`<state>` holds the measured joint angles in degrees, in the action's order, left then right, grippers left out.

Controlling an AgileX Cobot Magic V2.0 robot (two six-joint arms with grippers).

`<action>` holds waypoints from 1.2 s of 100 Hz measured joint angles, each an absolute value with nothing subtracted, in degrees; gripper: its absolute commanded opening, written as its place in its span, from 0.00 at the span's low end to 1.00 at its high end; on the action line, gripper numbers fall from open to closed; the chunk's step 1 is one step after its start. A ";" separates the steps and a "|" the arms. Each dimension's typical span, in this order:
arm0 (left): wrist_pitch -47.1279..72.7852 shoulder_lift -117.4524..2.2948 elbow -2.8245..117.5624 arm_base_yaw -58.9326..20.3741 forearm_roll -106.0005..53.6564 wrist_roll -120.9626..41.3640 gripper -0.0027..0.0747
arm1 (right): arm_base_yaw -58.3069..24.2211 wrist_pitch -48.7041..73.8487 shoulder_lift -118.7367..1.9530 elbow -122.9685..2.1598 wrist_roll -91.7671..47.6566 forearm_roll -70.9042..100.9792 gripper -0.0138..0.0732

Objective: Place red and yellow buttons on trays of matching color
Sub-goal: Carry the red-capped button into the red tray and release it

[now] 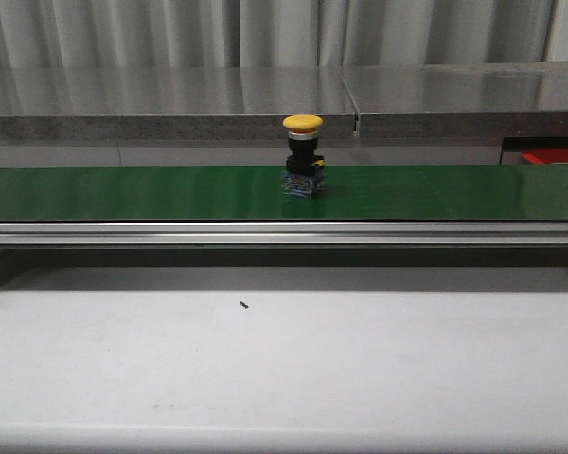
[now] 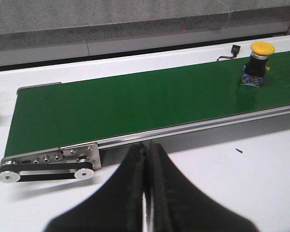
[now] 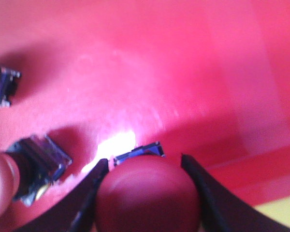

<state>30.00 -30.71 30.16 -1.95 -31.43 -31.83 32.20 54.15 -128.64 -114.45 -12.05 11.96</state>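
Note:
A yellow button (image 1: 303, 156) on a black and blue base stands upright on the green conveyor belt (image 1: 123, 194); the left wrist view has this yellow button (image 2: 257, 63) far off along the belt (image 2: 111, 106). My left gripper (image 2: 147, 147) is shut and empty, hovering over the white table just before the belt's rail. Low over the red tray (image 3: 174, 63), my right gripper (image 3: 144, 162) is shut on a red button (image 3: 147, 198), its fingers on either side of the round cap. A corner of the yellow tray (image 3: 282, 217) shows beside the red one.
Two other buttons (image 3: 36, 169) (image 3: 2, 87) lie in the red tray close to the held one. The front view shows the red tray's edge (image 1: 554, 155) at the far right behind the belt. A small dark screw (image 1: 243, 305) lies on the white table. A cable plug (image 2: 234, 50) sits beyond the belt.

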 measured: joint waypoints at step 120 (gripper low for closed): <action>30.00 -30.71 30.16 -1.95 -31.43 -31.83 0.01 | 30.21 58.78 -125.63 -120.73 -17.27 17.45 0.90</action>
